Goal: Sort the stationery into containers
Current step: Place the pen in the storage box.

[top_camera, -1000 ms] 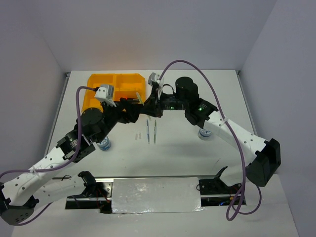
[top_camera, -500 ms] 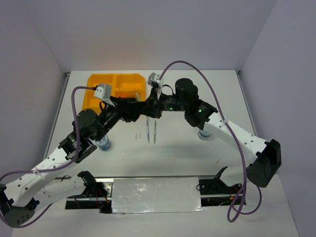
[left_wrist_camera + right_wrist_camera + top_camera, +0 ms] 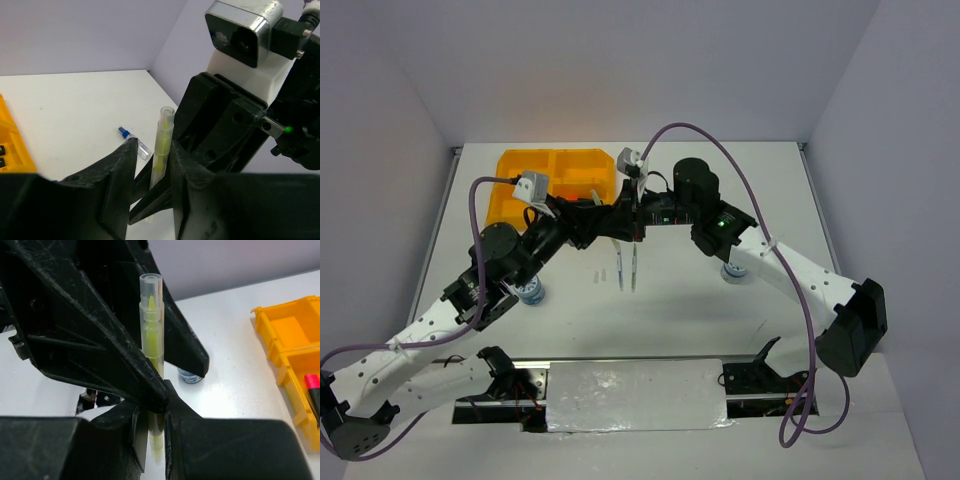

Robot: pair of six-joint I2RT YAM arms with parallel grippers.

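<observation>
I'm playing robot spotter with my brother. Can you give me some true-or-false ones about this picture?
1. The right fingers hold a yellow pen with a clear cap. True.
2. The orange tray has nothing in it. False: a red-capped marker lies in one compartment.
3. The left fingers are on either side of the same yellow pen. True.
4. The little bottle with the blue cap is in the tray. False: it lies on the white table.
5. No pens are left on the table. False: thin pens lie there, just under the meeting arms.
</observation>
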